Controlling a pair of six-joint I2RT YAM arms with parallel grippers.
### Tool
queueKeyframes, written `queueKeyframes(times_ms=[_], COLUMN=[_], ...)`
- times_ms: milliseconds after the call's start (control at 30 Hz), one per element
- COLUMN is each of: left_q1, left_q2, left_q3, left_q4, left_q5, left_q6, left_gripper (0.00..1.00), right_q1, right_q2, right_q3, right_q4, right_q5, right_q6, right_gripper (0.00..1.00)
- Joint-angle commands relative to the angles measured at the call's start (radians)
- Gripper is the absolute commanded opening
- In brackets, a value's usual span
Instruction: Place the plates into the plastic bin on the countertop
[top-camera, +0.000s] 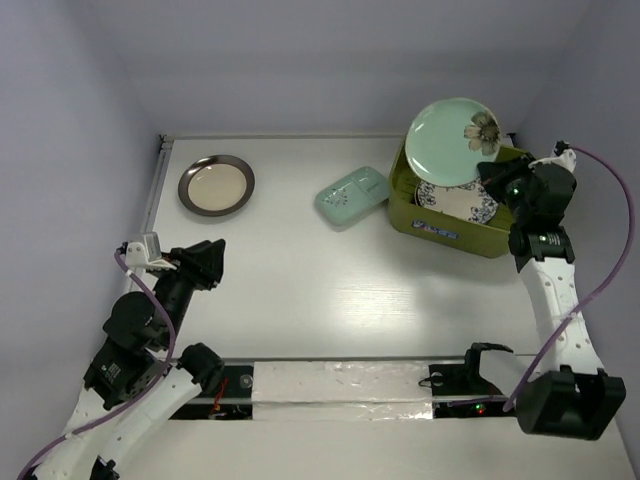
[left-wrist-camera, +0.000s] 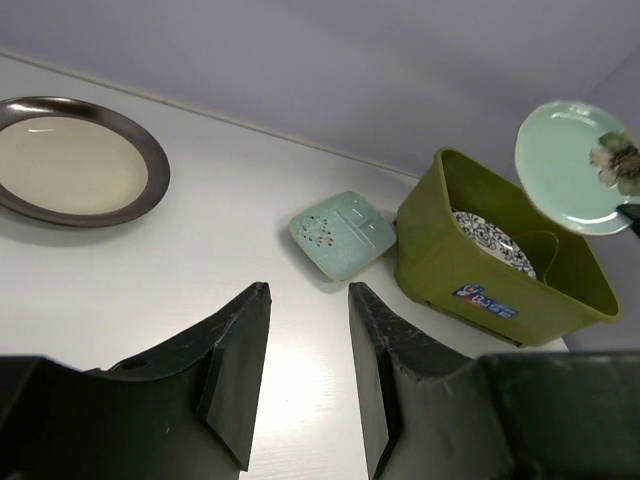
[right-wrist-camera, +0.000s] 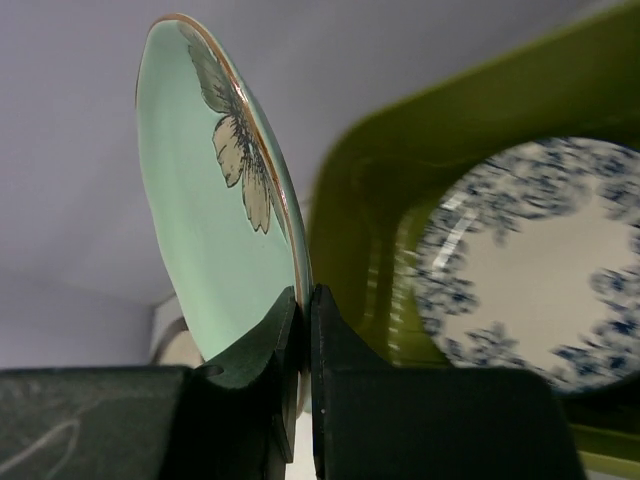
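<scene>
My right gripper (top-camera: 492, 172) (right-wrist-camera: 303, 292) is shut on the rim of a mint round plate (top-camera: 455, 140) (right-wrist-camera: 205, 210) with a flower print. It holds the plate on edge, tilted, above the far rim of the olive-green plastic bin (top-camera: 440, 226) (right-wrist-camera: 390, 160). A blue-floral white plate (top-camera: 462, 200) (right-wrist-camera: 540, 260) lies inside the bin. On the white countertop (top-camera: 300, 285), a mint rectangular divided plate (top-camera: 352, 196) (left-wrist-camera: 342, 233) lies just left of the bin (left-wrist-camera: 450, 255). A metal-rimmed cream plate (top-camera: 216, 184) (left-wrist-camera: 75, 160) sits far left. My left gripper (top-camera: 215, 262) (left-wrist-camera: 308, 290) hovers open and holds nothing, well short of both.
A metal rail (top-camera: 155, 195) runs along the countertop's left edge. Grey walls close the back and both sides. A taped strip (top-camera: 340, 385) crosses the near edge between the arm bases. The bin stands close to the right wall.
</scene>
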Motion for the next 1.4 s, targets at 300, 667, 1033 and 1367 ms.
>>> queueKeyframes(times_ms=[300, 667, 1033, 1367], left_q1=[0.002, 0.002, 0.002, 0.002], left_q2=[0.036, 0.134, 0.230, 0.497], left_q3=[-0.007, 0.008, -0.045, -0.163], left_q4=[0.030, 0.029, 0.136, 0.397], left_q5=[0.001, 0.036, 0.099, 0.152], left_q6=[0.002, -0.024, -0.162, -0.252], left_gripper=[0.35, 0.36, 0.48, 0.50], right_q1=[-0.183, -0.240, -0.240, -0.240], right_q2=[0.171, 0.373, 0.395, 0.196], right_q3=[-0.035, -0.054, -0.087, -0.181], right_q4=[0.121, 0.127, 0.118, 0.112], right_q5=[-0.123, -0.085, -0.039, 0.003], right_q6=[-0.015, -0.063, -0.040, -0.035], right_gripper=[0.00, 0.00, 0.50, 0.86])
